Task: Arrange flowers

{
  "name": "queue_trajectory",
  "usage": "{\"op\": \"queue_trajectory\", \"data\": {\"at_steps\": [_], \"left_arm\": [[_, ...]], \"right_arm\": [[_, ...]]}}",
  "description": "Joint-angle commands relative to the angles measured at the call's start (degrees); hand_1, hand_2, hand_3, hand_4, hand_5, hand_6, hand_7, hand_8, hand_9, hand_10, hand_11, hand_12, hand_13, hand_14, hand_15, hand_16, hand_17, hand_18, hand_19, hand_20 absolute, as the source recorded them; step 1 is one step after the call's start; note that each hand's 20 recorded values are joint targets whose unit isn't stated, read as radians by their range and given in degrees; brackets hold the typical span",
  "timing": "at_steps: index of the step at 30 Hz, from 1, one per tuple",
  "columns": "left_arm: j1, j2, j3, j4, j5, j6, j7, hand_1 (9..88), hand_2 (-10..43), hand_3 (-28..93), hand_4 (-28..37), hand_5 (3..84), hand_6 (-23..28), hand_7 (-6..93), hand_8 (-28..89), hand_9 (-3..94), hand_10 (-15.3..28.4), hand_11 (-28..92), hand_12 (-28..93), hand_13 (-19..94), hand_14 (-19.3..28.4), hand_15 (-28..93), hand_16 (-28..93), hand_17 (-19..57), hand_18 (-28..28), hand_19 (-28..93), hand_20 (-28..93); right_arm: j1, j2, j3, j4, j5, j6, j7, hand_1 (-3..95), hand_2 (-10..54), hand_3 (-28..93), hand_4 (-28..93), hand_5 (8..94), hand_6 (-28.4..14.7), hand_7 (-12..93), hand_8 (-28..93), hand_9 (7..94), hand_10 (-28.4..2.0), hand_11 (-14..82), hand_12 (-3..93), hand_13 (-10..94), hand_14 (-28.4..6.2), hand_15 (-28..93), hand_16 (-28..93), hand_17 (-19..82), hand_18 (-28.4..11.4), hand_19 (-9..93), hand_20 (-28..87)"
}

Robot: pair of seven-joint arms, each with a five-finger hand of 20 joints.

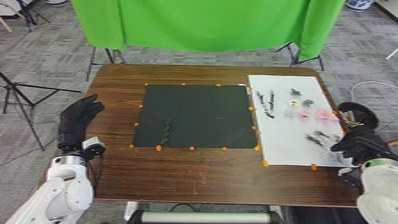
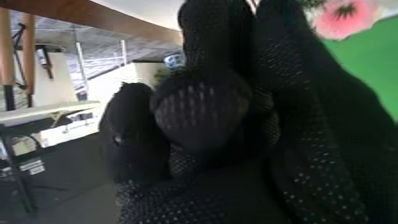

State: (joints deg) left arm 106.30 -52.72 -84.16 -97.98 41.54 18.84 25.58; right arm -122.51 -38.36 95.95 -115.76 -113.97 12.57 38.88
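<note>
Table (image 1: 204,180): brown wood, carrying two sheets side by side.

Dark sheet (image 1: 195,107): left and middle of the surface, orange markers (image 1: 192,148) along its borders. One green stem (image 1: 166,132) lies on it, near its near left corner, pointing away from the near edge.

White sheet (image 1: 282,145): right part of the surface, close beside the dark sheet. Towards its far left corner, slim dark stems (image 1: 270,102); beside them, a pale flower (image 1: 293,102). Midway along its right edge, pink flowers (image 1: 305,115); nearer, dark green sprigs (image 1: 315,140).

Right hand (image 1: 360,145): black glove, over the near right part of the white sheet, close to the sprigs. Its fingers are nearly together; whether they are clamped on anything cannot be told. The right wrist view has a pink bloom just past the glove.

Left hand (image 1: 78,115): black glove, at the table's left edge, fingers extended and relaxed, well apart from the green stem.

Obstacles: a dark round item (image 1: 357,109), perhaps a container, at the table's right edge, just beyond the right hand; a green cloth (image 1: 213,25) hanging beyond the far edge; a tripod (image 1: 27,100) off the left side.

Room: a broad band of wood between the dark sheet and the near edge; narrower strips at its left and far sides.
</note>
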Motion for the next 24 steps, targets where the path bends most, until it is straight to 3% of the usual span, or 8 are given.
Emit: {"op": "queue_trajectory", "data": {"at_steps": [1,5,9,12,14,24], "left_arm": [[-0.5,-0.55,0.64,0.51,-0.28,-0.56,-0.72,22.5,4.0,73,-28.3,52.2,1.8,20.2,-7,50.3,13.2,25,18,40,16.8,24,2,9.0,13.4,14,20],[-0.67,-0.67,0.99,0.59,-0.3,-0.62,-0.79,22.6,4.1,73,-28.3,52.3,1.8,20.2,-7,50.4,13.3,25,18,40,16.8,24,2,8.9,13.4,15,20],[-0.67,-0.6,0.81,0.56,-0.1,-0.79,-1.22,22.5,4.1,73,-28.3,52.2,1.8,20.1,-7,50.3,13.3,25,18,40,16.8,24,2,8.9,13.5,15,20],[-0.65,-0.52,0.78,0.54,-0.08,-0.86,-1.27,22.4,4.0,73,-28.3,52.2,1.9,20.0,-7,50.3,13.3,25,18,40,16.8,24,2,8.8,13.5,15,20],[-0.77,-0.6,0.78,0.57,-0.02,-0.96,-1.34,22.3,4.0,74,-28.3,52.2,1.9,20.0,-7,50.3,13.3,25,18,40,16.8,24,2,8.8,13.5,15,20],[-1.31,-0.74,1.13,0.78,0.19,-1.29,-1.6,22.4,3.7,74,-28.3,52.1,1.9,20.0,-7,50.2,13.3,25,18,40,16.9,24,2,8.8,13.5,15,20]], "right_arm": [[0.52,0.65,0.26,-0.02,-0.8,2.78,-0.52,59.7,-7.5,54,-15,82.9,-3.5,20,16,93.7,-12.7,29.9,20.1,94,-3.2,59,24,72,-9.4,93,37],[0.47,0.51,0.45,-0.3,-0.23,2.5,-1.03,59.4,-8.0,56,-13,83.3,-3.7,21,17,93.7,-12.2,31.2,19.7,94,-3.0,59,23,73,-9.2,93,38],[0.55,0.49,0.61,-0.19,-1.61,-0.78,-0.44,48.7,-9.4,59,-9,81.3,-4.2,20,15,93.4,-12.9,26.4,20.3,94,-2.8,58,24,72,-8.6,93,38],[1.78,0.68,-0.71,0.32,-4.39,-2.55,1.22,35.1,-9.5,63,-10,76.4,-4.5,20,-6,90.2,-14.5,21.1,20.2,94,-3.3,54,26,71,-7.8,93,36],[2.79,0.77,-1.52,0.78,-5.27,-3.8,1.88,32.3,-9.5,62,-10,75.0,-5.2,18,-8,88.7,-15.5,19.5,19.5,94,-3.5,53,27,70,-7.5,93,36],[4.98,0.7,-5.47,2.89,-4.25,-3.66,2.01,36.1,-9.5,60,-10,75.3,-5.7,17,-7,88.9,-15.5,18.7,18.8,94,-3.7,53,27,71,-7.4,93,35]]}}
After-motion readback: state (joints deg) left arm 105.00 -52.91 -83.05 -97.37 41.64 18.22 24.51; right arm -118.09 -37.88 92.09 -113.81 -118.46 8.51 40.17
